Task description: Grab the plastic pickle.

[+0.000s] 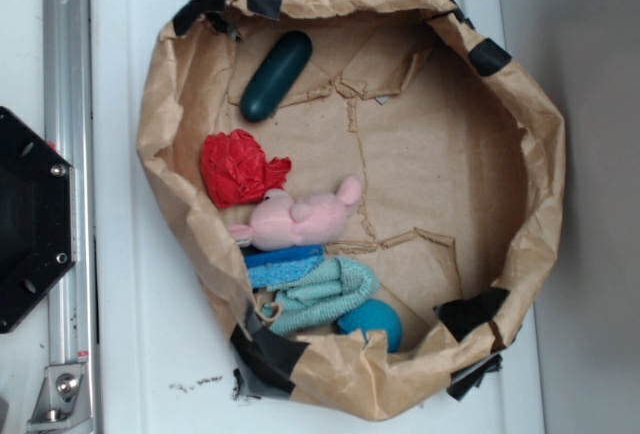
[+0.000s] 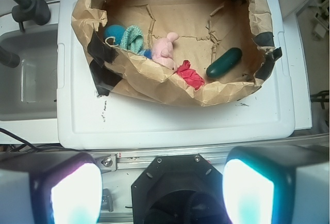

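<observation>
— What do you have on the exterior view?

— I see a brown paper nest [image 1: 520, 144], its rim patched with black tape, sitting on a white surface [image 1: 120, 284]. The plastic pickle [image 1: 276, 75] lies tilted on the paper floor near the upper left wall, touching nothing else. Below it, along the left wall, sits a red crumpled piece [image 1: 238, 167], then a pink plush [image 1: 295, 219] just beside it. Under the plush come a blue cloth [image 1: 283, 264] and a light teal knitted item [image 1: 325, 295], and a blue ball [image 1: 372, 320] pressed against the knit. A black mount [image 1: 30, 219] shows at the left edge; I don't see the gripper here.

— And the wrist view?

— The gripper [image 2: 162, 185] hangs over the near edge of the white surface, well apart from the nest. Its two fingers [image 2: 76, 193] fill the bottom corners, glowing white, spread wide with nothing between them. The pickle [image 2: 224, 62] rests at the right side of the nest, close to the near wall, with the red piece [image 2: 191, 74] to its left and the plush [image 2: 165, 50] beyond that.
</observation>
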Motion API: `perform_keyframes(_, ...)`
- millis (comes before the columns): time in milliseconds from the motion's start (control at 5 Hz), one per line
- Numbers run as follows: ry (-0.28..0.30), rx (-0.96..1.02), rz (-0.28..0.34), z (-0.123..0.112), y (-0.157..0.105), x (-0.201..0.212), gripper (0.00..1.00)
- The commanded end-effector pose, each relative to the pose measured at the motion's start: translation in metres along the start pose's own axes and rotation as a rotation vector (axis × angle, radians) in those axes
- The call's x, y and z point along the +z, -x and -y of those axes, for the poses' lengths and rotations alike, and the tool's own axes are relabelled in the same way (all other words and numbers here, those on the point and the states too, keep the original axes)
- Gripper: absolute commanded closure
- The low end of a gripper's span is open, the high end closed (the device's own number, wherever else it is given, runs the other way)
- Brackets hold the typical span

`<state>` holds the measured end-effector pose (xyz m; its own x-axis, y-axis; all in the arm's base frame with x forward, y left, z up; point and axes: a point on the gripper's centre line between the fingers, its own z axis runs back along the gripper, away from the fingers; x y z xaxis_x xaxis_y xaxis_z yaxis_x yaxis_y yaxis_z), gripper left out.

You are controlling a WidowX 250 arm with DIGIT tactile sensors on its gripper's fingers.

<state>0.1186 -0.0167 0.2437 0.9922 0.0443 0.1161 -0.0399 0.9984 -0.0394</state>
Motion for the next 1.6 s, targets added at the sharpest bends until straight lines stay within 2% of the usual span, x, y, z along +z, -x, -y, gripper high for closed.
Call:
perform_keyframes(0,0.0,0.0,0.0,0.0,0.0,0.0,0.0)
perform_keyframes(200,-0.102,0.168,0.064,-0.027,-0.048,-0.029,0.0)
perform_keyframes(400,-0.137,0.337,0.17,-0.036,-0.087,-0.048,0.0)
perform_keyframes(600,-0.144,0.398,0.143,-0.048,-0.104,-0.081,0.0)
perform_keyframes(800,-0.119,0.525,0.116,-0.074,-0.109,-0.118,0.0)
perform_keyframes(1000,-0.111,0.59,0.055,-0.097,-0.102,-0.155,0.0)
perform_keyframes(1200,-0.075,0.648,-0.019,-0.103,-0.084,-0.186,0.0)
perform_keyframes(1400,-0.08,0.634,-0.051,-0.102,-0.079,-0.198,0.0)
